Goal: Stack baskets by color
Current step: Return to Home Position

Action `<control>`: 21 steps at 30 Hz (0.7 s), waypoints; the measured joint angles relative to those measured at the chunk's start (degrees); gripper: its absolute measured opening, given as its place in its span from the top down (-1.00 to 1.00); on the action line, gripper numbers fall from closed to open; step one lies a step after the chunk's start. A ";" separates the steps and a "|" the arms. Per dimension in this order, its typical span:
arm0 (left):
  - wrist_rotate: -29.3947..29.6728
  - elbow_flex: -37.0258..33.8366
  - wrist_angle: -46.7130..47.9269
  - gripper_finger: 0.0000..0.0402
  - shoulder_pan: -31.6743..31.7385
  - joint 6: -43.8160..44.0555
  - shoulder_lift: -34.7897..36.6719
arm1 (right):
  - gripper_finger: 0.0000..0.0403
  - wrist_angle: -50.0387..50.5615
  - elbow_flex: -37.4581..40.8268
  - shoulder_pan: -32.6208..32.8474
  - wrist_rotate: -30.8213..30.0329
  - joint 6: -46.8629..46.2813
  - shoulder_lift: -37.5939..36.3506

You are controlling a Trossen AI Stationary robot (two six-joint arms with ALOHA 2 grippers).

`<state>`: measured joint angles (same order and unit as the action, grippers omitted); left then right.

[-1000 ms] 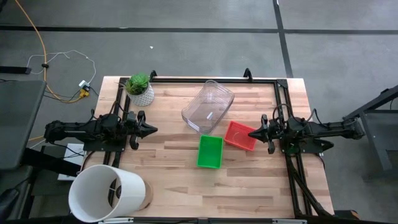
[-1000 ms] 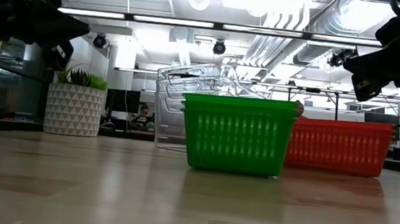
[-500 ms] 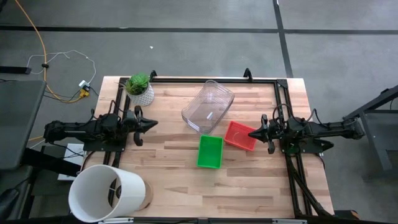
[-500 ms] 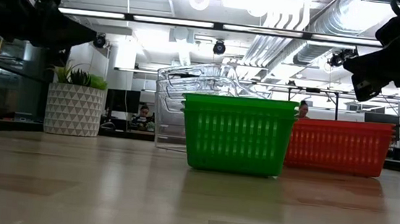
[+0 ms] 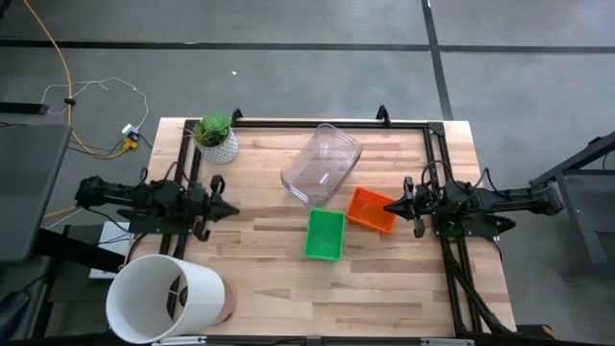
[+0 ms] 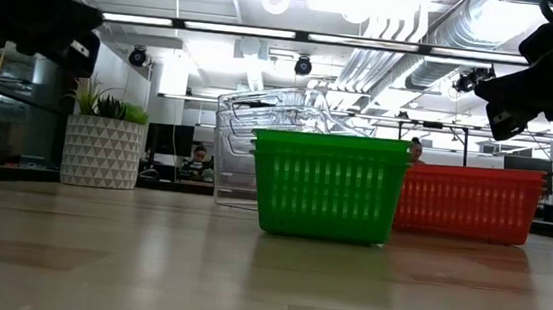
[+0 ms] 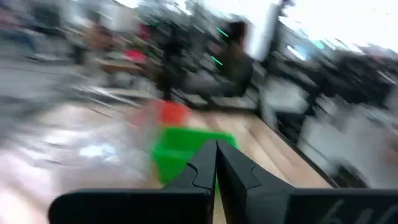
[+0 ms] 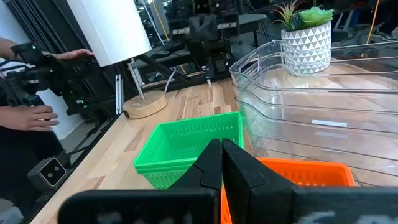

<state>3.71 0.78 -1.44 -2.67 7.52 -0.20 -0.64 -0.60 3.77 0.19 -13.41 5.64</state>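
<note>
Wooden desk (image 5: pixel 259 259) on grey shop floor, black rails both sides. Green baskets (image 5: pixel 325 234) nested mid-desk, w/ red-orange baskets (image 5: pixel 370 210) just beside on the right & clear bins (image 5: pixel 321 163) behind. Right hand (image 5: pixel 387 205) closed, empty, raised, tip over red-orange rim. Left hand (image 5: pixel 233 208) closed, empty, by left rail, well apart from baskets. Risk on right: dipping low while homing & clipping that rim, skewing the stack or shoving it into the green one. Risk on left: swinging wide into potted plant (image 5: pixel 215 136) or white bucket (image 5: pixel 159 298), both near.
</note>
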 joint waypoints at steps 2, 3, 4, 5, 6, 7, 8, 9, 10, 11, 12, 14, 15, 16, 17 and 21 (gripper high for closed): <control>-3.74 -0.02 1.57 1.00 -0.44 -2.12 -0.06 | 1.00 -0.01 0.00 0.02 0.00 0.01 -0.02; -3.88 -0.02 1.26 1.00 -0.60 -3.17 -0.05 | 1.00 0.01 0.00 0.02 0.00 0.01 -0.02; -3.26 -0.01 1.17 1.00 -0.62 -3.72 0.05 | 1.00 0.00 0.02 0.00 0.00 0.01 -0.02; -2.79 0.02 1.03 1.00 -0.61 -3.79 0.01 | 1.00 -0.01 0.02 0.02 0.00 0.01 -0.02; -2.88 0.02 1.24 1.00 -0.59 -3.72 0.01 | 1.00 -0.01 0.01 0.01 0.00 0.01 -0.02; -3.08 0.02 1.24 1.00 -0.59 -3.47 -0.01 | 1.00 -0.01 0.02 0.02 0.00 0.00 -0.02; -3.15 0.02 1.21 1.00 -0.60 -2.84 0.01 | 1.00 -0.01 0.02 0.00 0.00 0.00 -0.02; -3.12 0.02 1.17 1.00 -0.60 -2.41 0.01 | 1.00 -0.01 0.02 0.02 0.00 0.00 -0.02; -3.09 0.02 1.21 1.00 -0.60 -2.34 0.00 | 1.00 -0.01 0.02 0.01 0.00 -0.01 -0.02; -3.09 0.02 1.21 1.00 -0.60 -2.39 -0.01 | 1.00 -0.01 0.02 0.00 0.00 0.00 -0.02; -3.09 0.02 1.21 1.00 -0.60 -2.35 -0.01 | 1.00 -0.01 0.02 0.02 0.00 0.00 -0.02; -3.09 0.02 1.21 1.00 -0.60 -1.66 0.00 | 1.00 -0.01 0.02 0.00 0.00 -0.02 -0.02; -3.09 0.02 1.19 1.00 -0.60 -1.24 -0.01 | 1.00 -0.01 0.02 0.02 0.00 0.01 -0.02; -3.07 0.02 1.19 1.00 -0.60 -1.26 0.01 | 1.00 -0.01 0.02 0.02 0.00 0.01 -0.02; -3.07 0.02 1.19 1.00 -0.55 -1.33 0.00 | 1.00 -0.01 0.02 0.00 0.00 0.00 -0.02; -3.07 0.02 1.19 1.00 -0.35 -1.72 -0.01 | 1.00 -0.01 0.02 0.00 0.00 -0.02 -0.02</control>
<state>0.64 0.80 -0.25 -3.03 5.80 -0.21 -0.64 -0.58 3.77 0.19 -13.43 5.63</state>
